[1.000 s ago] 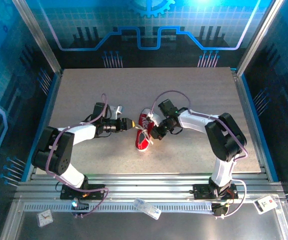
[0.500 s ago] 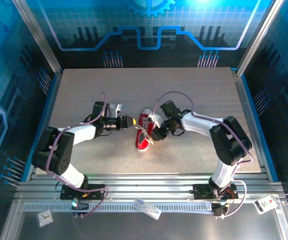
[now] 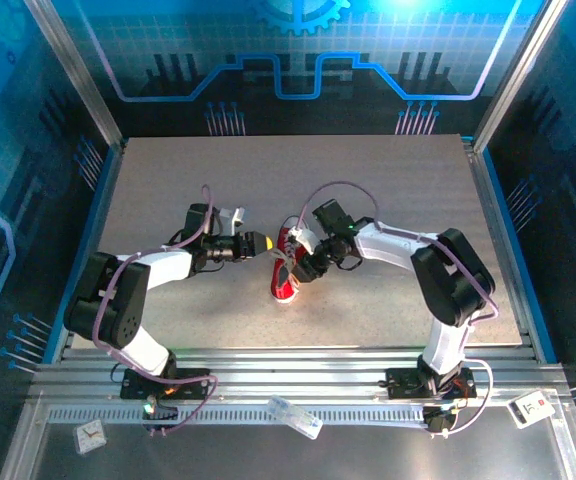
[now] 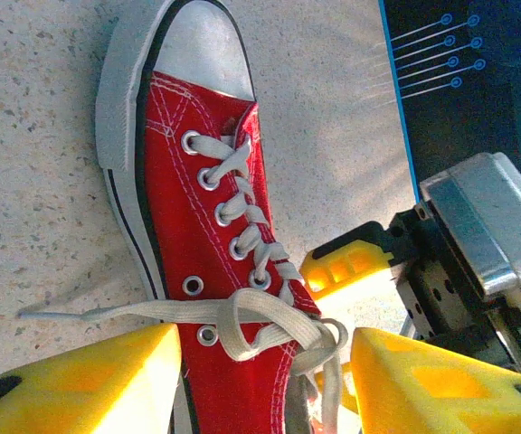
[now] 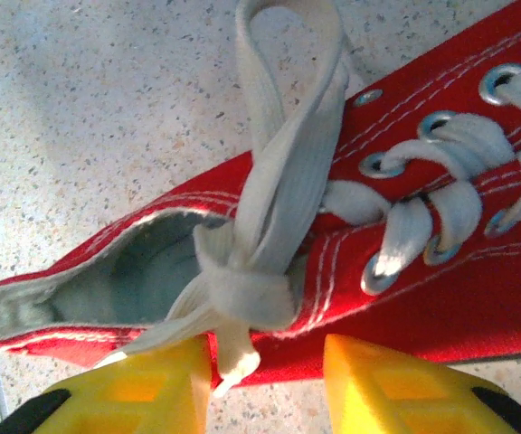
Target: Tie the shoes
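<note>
Sneaker (image 3: 286,268) lying on tabletop (image 3: 368,180) between my pincers. Am judging it light and soft, laces (image 5: 283,172) limp and slippery. Left pincer (image 4: 265,362) standing spread. Right pincer (image 5: 265,380) spread beside knot (image 5: 242,285), pinching nothing. Best hold: lace just above knot.

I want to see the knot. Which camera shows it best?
The right wrist view: the knot sits big, sharp over the opening of the shoe. The left wrist view has it low, near the bottom edge. From above it's too tiny.
</note>
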You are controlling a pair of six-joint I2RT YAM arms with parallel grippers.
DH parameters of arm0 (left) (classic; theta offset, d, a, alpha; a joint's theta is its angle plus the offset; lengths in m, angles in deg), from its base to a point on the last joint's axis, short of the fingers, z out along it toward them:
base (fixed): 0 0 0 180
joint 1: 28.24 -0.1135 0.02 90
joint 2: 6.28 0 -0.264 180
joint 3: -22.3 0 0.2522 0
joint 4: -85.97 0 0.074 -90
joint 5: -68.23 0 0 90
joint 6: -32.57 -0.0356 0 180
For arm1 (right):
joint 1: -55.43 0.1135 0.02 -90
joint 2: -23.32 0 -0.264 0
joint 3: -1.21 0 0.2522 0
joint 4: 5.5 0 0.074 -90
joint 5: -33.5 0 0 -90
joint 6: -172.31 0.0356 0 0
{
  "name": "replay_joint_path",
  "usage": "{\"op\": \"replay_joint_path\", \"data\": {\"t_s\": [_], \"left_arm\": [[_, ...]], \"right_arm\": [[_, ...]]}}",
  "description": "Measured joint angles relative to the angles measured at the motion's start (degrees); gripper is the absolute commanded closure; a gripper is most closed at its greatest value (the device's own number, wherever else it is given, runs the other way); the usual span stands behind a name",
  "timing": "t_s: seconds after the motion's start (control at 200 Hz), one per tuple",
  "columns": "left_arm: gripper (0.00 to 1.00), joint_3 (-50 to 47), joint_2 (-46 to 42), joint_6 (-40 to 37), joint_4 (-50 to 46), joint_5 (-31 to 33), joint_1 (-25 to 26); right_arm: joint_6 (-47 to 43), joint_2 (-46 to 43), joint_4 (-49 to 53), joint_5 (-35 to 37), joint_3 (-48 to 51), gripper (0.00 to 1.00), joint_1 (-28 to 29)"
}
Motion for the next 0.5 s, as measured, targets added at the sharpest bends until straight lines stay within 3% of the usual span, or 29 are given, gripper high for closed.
{"op": "replay_joint_path", "data": {"t_s": [0.115,0.5], "left_arm": [[0.47,0.0,0.0,0.0,0.0,0.0,0.0],[0.47,0.0,1.9,1.4,0.9,-0.2,0.9]], "right_arm": [[-0.5,1.2,0.0,1.0,-0.5,1.00,0.0],[-0.3,-2.3,-1.3,2.2,2.8,1.00,0.0]]}}
